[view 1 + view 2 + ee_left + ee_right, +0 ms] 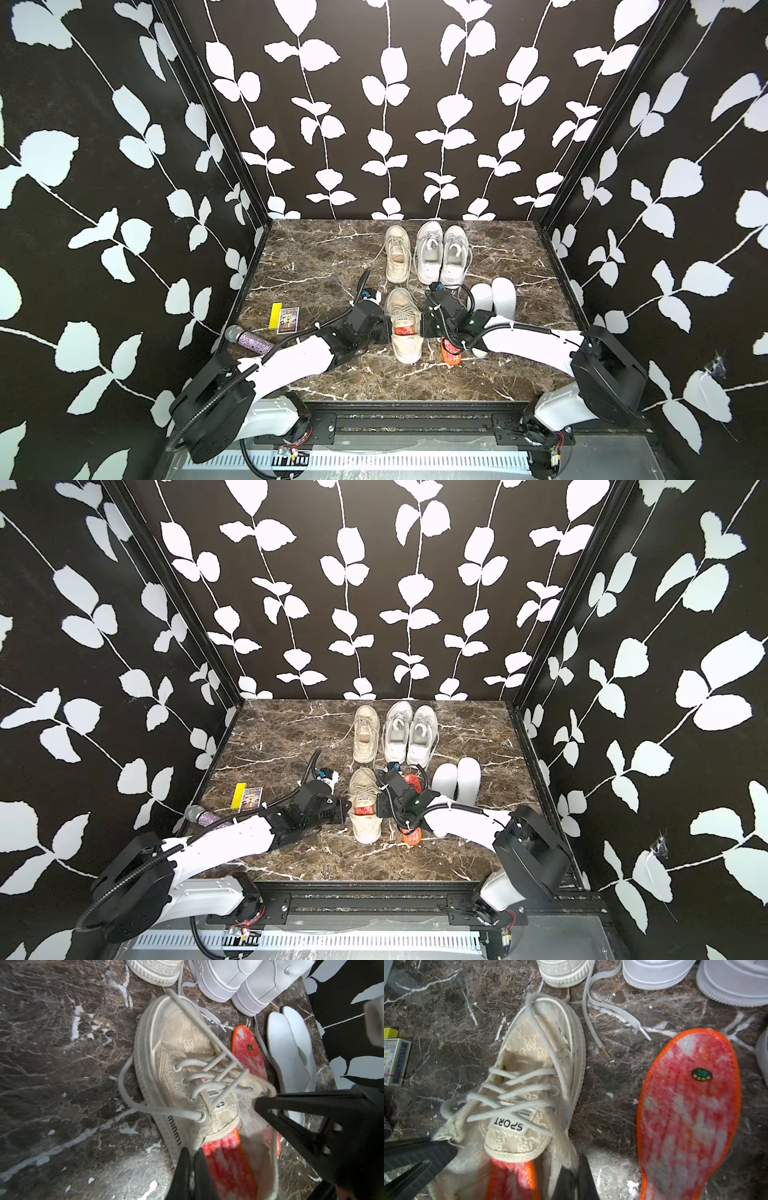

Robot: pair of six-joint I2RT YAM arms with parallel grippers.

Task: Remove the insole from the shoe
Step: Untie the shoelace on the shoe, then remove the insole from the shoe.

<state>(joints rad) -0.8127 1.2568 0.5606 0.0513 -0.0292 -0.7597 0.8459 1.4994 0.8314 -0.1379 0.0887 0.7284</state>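
A worn beige lace-up shoe stands at the front middle of the marble table, toe pointing away. A red, orange-edged insole lies inside it, showing under the tongue. My left gripper is shut on the shoe's left collar wall. On the opposite wall of the collar my right gripper is shut too. A second red insole lies flat on the table just right of the shoe, partly under the right arm.
A matching beige shoe and a pair of white sneakers stand behind. Two white insoles lie to the right. Left of the arms are a glittery microphone, a yellow block and a small card box.
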